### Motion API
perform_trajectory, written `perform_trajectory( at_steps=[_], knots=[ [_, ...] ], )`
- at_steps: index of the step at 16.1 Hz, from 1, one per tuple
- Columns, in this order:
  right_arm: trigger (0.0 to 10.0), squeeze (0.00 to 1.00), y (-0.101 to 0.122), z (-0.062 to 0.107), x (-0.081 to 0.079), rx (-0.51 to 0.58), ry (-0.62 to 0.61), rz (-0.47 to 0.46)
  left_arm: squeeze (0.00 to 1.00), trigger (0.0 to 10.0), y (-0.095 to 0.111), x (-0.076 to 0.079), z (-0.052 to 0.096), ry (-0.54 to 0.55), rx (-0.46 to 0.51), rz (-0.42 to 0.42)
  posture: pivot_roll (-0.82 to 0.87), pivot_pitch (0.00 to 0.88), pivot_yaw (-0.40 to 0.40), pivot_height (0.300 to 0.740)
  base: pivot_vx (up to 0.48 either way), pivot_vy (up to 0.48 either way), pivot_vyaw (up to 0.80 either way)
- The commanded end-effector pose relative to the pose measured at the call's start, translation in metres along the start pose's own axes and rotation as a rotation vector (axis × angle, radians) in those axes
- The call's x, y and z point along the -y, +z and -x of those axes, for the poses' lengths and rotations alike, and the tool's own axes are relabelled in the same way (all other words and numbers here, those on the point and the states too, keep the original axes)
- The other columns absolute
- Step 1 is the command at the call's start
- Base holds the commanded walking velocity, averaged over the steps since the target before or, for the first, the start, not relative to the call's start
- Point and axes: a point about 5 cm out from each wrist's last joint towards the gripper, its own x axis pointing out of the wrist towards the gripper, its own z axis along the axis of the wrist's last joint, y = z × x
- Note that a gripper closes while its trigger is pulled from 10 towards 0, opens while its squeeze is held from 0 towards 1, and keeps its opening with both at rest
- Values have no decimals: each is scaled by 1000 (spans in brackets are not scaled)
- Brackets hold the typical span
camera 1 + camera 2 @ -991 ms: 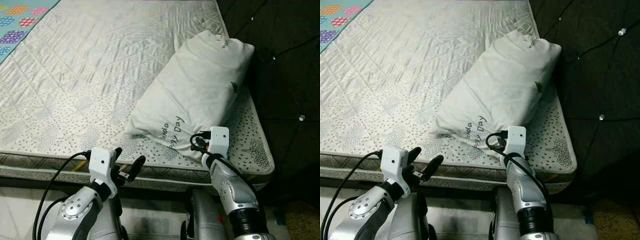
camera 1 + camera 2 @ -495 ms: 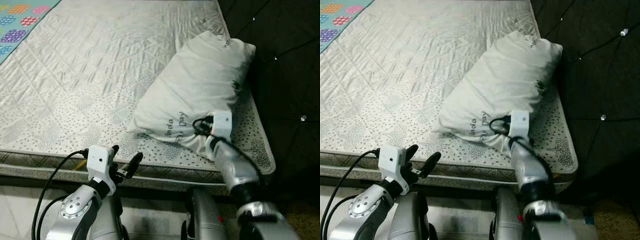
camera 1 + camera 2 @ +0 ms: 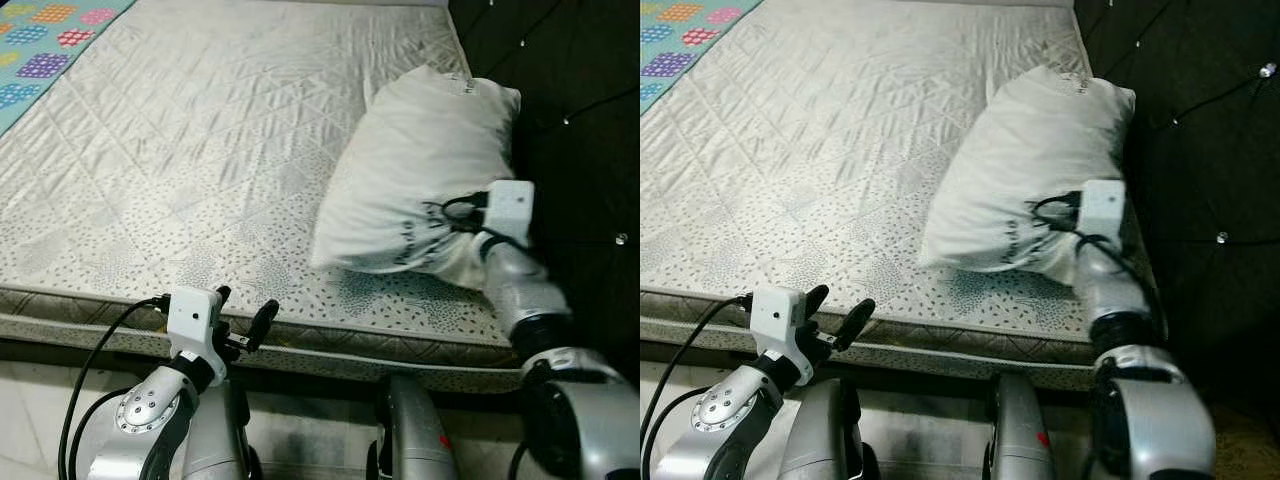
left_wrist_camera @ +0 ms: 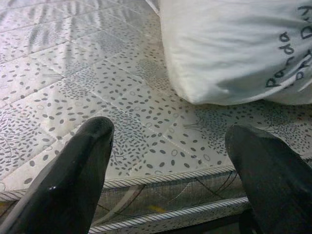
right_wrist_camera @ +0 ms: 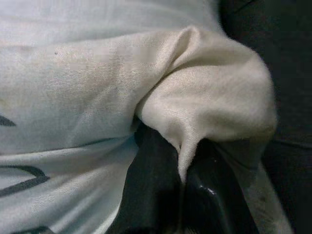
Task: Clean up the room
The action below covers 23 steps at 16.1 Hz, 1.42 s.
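Note:
A white pillow [image 3: 420, 160] with grey lettering lies on the right side of the bare mattress [image 3: 200, 150], close to the dark headboard. My right gripper [image 5: 181, 181] is shut on a fold of fabric at the pillow's near right corner, and the cloth bunches up around its black fingers [image 5: 151, 195]. My left gripper [image 3: 245, 312] hangs open at the mattress's near edge, left of the pillow and not touching it. In the left wrist view its fingers [image 4: 73, 180] frame the mattress border, with the pillow beyond them.
A dark tufted headboard [image 3: 580, 90] rises along the right of the bed. A colourful patterned blanket [image 3: 45, 50] covers the far left corner. The mattress's piped edge [image 3: 330, 345] runs just before my arms, with pale floor [image 3: 40, 400] below.
My right arm has swung to the right with the pillow's corner in its grip, dragging the pillow toward the headboard and turning it. The left gripper stays open near the mattress edge.

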Motion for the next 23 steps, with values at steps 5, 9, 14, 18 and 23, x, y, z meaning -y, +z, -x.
perform_trajectory(
  at_steps=[5, 9, 14, 18, 23],
  knots=[
    [0, 0, 43, -3, 57, 169, -183, 47, 0, 10000, -2, -3, 0, 20, -5, -8, -78, 114, -5, 591, 0, 0, 0],
    [0, 0, 52, 0, 87, 196, -261, 67, 0, 10000, -4, -3, 0, 18, -8, -10, -85, 112, 3, 591, 0, 0, 0],
    [0, 0, 36, 7, 109, 185, -326, 111, 0, 10000, -4, -3, 1, 19, -10, -12, -89, 112, 2, 591, 0, 0, 0],
    [0, 0, 1, 17, 115, 140, -357, 127, 0, 10000, -6, -4, 2, 16, -17, -13, -99, 115, 7, 591, 0, 0, 0],
    [0, 0, -32, 36, 122, 95, -379, 128, 0, 10000, -7, -3, 1, -1, -26, -14, -119, 124, 21, 591, 0, 0, 0]
  ],
)
